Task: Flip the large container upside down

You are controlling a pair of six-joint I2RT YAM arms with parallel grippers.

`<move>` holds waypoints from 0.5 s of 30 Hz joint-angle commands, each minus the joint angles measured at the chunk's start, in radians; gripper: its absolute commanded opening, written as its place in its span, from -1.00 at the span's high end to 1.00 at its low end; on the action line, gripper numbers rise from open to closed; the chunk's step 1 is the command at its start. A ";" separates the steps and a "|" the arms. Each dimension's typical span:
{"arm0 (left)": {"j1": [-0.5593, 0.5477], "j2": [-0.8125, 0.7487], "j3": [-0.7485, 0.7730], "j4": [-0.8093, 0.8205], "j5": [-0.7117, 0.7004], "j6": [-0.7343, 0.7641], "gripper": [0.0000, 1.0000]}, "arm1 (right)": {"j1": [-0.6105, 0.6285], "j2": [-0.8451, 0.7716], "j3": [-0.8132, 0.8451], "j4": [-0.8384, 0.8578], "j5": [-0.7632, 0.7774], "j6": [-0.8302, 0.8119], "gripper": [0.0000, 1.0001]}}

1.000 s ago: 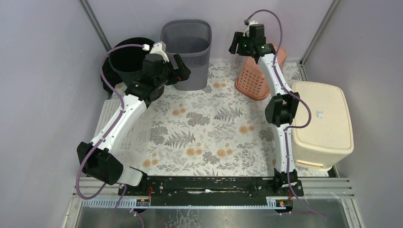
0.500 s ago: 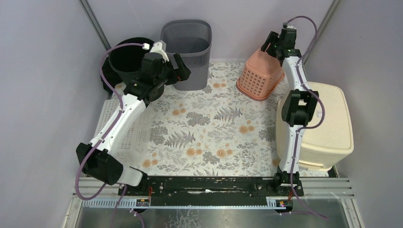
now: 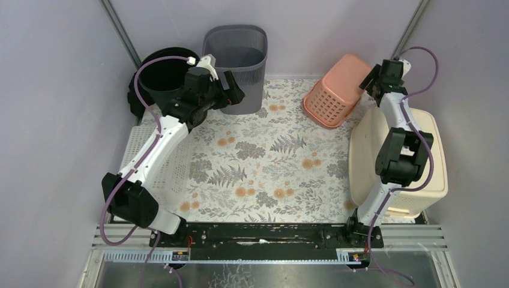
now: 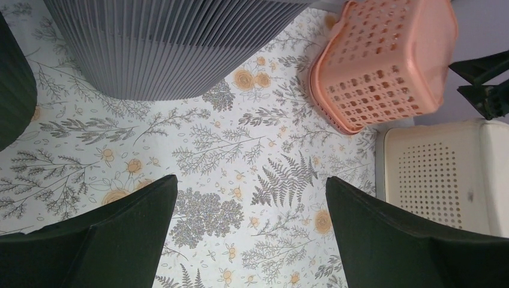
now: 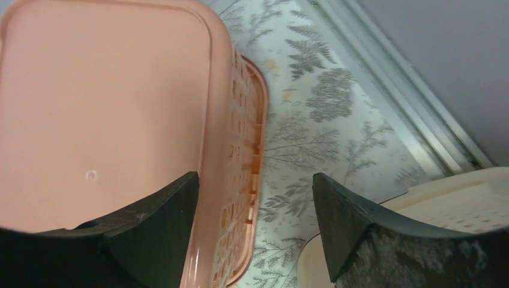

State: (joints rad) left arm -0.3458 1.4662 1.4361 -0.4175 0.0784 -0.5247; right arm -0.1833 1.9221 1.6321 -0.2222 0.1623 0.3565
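hidden: cream hamper (image 3: 438,162) right of pink basket (image 3: 336,90), partly behind our right arm (image 3: 399,162) | we count: one grey bin (image 3: 235,60), one black bin (image 3: 159,75) | right gripper (image 5: 253,180) spread over basket edge, contact unclear | left gripper (image 4: 251,180) spread, empty

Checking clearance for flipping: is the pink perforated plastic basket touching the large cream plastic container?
Apart. The right wrist view shows floral mat between the pink perforated plastic basket and the large cream plastic container.

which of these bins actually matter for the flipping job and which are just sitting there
Job: cream hamper, the largest container; pink basket, tilted base up at the open right gripper.
Lying about: grey bin, black bucket, white basket, open left gripper.
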 commanded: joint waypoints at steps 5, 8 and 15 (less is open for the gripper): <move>0.005 0.021 0.023 0.049 0.024 0.003 -1.00 | 0.010 -0.092 -0.058 -0.032 -0.008 0.008 -0.50; 0.005 0.019 0.011 0.059 0.023 -0.003 -1.00 | 0.038 -0.070 0.004 -0.096 0.012 -0.004 -0.47; 0.005 0.026 0.011 0.062 0.021 0.001 -1.00 | 0.094 -0.293 -0.151 -0.011 0.046 -0.039 -0.36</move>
State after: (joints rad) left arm -0.3458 1.4887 1.4361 -0.4118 0.0891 -0.5247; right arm -0.1226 1.8217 1.5536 -0.2760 0.1753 0.3546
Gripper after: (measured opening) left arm 1.002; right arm 0.664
